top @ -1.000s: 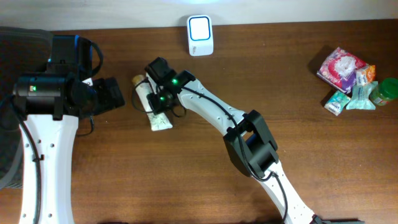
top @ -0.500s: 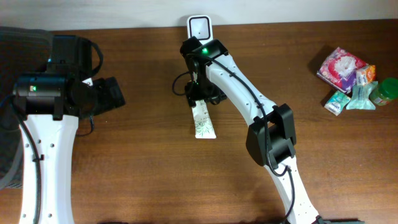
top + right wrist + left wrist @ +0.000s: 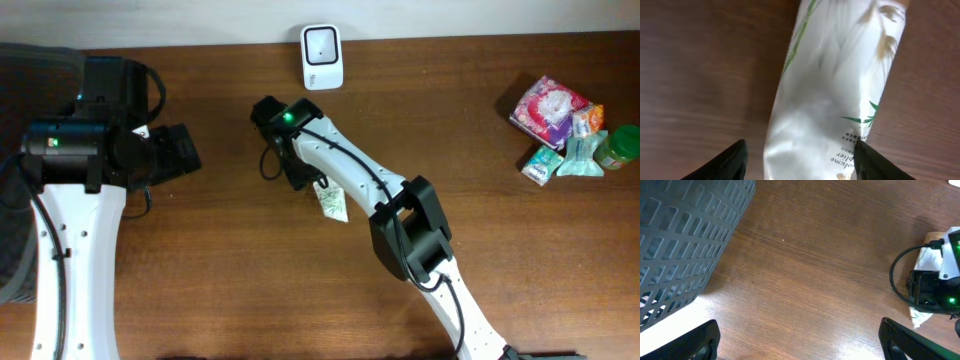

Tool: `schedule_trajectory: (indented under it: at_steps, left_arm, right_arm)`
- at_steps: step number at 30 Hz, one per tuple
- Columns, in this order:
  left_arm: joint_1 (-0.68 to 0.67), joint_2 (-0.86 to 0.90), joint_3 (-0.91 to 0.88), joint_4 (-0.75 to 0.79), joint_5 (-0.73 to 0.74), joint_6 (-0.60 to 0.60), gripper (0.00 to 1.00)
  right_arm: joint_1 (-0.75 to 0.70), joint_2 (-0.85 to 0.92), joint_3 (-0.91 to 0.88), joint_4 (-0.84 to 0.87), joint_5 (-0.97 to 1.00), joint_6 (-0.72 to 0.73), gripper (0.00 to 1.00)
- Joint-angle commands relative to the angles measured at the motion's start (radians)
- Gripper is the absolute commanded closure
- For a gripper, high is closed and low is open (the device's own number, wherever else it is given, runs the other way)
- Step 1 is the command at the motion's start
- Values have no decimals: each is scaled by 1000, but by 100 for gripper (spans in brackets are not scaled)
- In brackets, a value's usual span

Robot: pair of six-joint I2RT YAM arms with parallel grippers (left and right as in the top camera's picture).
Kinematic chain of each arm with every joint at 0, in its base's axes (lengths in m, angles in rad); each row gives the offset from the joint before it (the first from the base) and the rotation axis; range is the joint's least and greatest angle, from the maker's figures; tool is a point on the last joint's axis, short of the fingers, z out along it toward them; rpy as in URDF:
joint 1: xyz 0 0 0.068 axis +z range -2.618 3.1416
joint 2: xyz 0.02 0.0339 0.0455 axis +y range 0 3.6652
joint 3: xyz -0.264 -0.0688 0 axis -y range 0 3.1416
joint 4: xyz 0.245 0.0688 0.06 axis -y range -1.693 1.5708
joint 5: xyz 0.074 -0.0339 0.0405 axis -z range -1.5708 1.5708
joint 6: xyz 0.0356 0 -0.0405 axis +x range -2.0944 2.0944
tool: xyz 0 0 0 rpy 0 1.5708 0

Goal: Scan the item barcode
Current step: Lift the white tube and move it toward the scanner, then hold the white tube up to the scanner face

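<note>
The item, a white tube with green leaf print, lies on the wooden table near the middle. It fills the right wrist view as the tube, lying between my right gripper's fingers. My right gripper is open over the tube's upper end; the left finger stands clear of it and the right finger is at its edge. The white scanner stands at the table's back edge. My left gripper is wide open over bare wood, far left of the tube.
A pile of packaged items and a green jar sit at the far right. A grey mesh basket is at the far left beside my left arm.
My right gripper carried the tube from the left toward the scanner, opened, and has swung back left and down. The tube now rests mid-table. The left arm has not moved.
</note>
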Motion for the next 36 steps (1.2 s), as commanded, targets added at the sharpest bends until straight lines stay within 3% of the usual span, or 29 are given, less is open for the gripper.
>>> schedule_trajectory:
  at_steps: [1, 5, 8, 10, 12, 13, 16, 21, 22, 24, 25, 27, 29, 33, 36]
  left_arm:
    - [3, -11, 5, 2, -5, -13, 1]
    - [3, -11, 5, 2, -5, -13, 1]
    - [3, -11, 5, 2, -5, -13, 1]
    - [3, -11, 5, 2, -5, -13, 1]
    - [3, -11, 5, 2, -5, -13, 1]
    - [3, -11, 5, 2, -5, -13, 1]
    - [3, -11, 5, 2, -5, -13, 1]
    - [3, -11, 5, 2, -5, -13, 1]
    - [3, -11, 5, 2, -5, -13, 1]
    - [3, -11, 5, 2, -5, -13, 1]
    - [3, -11, 5, 2, -5, -13, 1]
    - [3, -11, 5, 2, -5, -13, 1]
    - [3, -11, 5, 2, -5, -13, 1]
    - [3, -11, 5, 2, -5, -13, 1]
    - [3, -11, 5, 2, -5, -13, 1]
  right_arm:
    - [-14, 18, -71, 58, 5, 5, 38]
    - [-29, 18, -112, 93, 13, -19, 37]
    - [-54, 16, -15, -39, 13, -43, 37]
    - [-60, 16, 81, -122, 13, -54, 24]
    - [-77, 16, 106, -134, 13, -77, 5]
    - [-93, 16, 105, -134, 8, -78, 1]
    - [-200, 18, 98, -119, -325, -301, 2]
    - [-255, 24, -16, -28, -542, -377, 1]
    - [-248, 24, -55, 5, -542, -377, 7]
    - [-240, 24, -95, 40, -542, -372, 35]
    - [-240, 24, -100, 43, -543, -351, 65]
    - [-241, 23, -95, 40, -575, -320, 96]
    - [-253, 21, -57, 17, -657, -321, 96]
    - [-311, 21, 197, -109, -846, -354, 96]
    - [-406, 21, 449, -192, -1139, -533, 96]
